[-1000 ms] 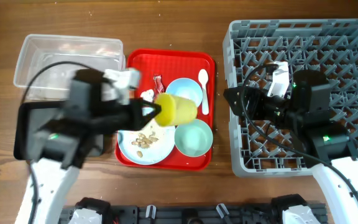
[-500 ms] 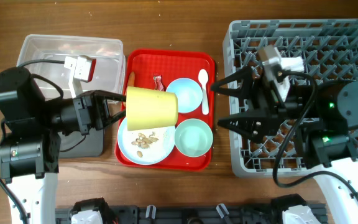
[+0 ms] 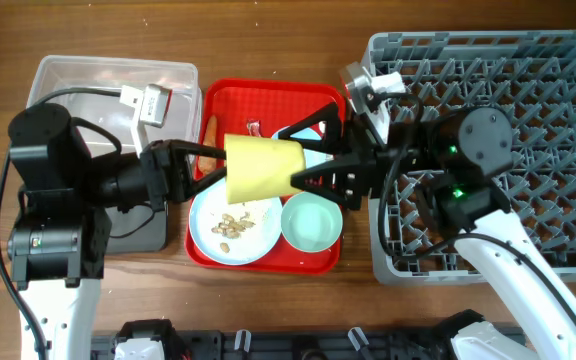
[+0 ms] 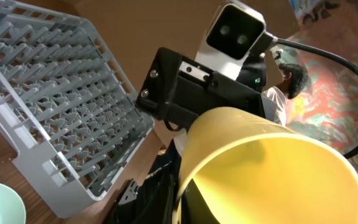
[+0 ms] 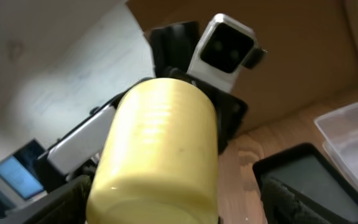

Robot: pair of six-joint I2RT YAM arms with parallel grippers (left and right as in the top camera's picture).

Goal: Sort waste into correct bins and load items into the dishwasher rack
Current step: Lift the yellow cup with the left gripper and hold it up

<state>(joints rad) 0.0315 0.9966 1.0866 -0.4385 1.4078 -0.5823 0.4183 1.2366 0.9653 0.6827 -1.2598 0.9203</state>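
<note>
While the small yellow cup [image 3: 260,170] hung on its side above the red serving tray [image 3: 268,95], near the middle of the overhead frame, both arms were closed in on it from opposite ends. The left gripper [image 3: 215,168] had it pinched at the wider, open end; the left wrist view looked straight into the cup's mouth, so I took it that one finger was inside the rim, though the fingers themselves were hidden there.

The cup's long axis ran left to right across the frame, mouth toward the left arm, base toward the right. The right gripper [image 3: 288,160] was spread wide, one finger passing above the base end in the frame and one below it. It bracketed the cup, but I could not tell whether either finger touched it. Its wrist camera saw the cup's outer wall end-on.

The grey dishwasher rack [image 3: 488,50] filled the right of the frame, behind the right arm, so that arm was plainly the nearer one for loading. To my eye this was a handover. The right fingers would need to close squarely across the cup's round body before the left let go.
</note>
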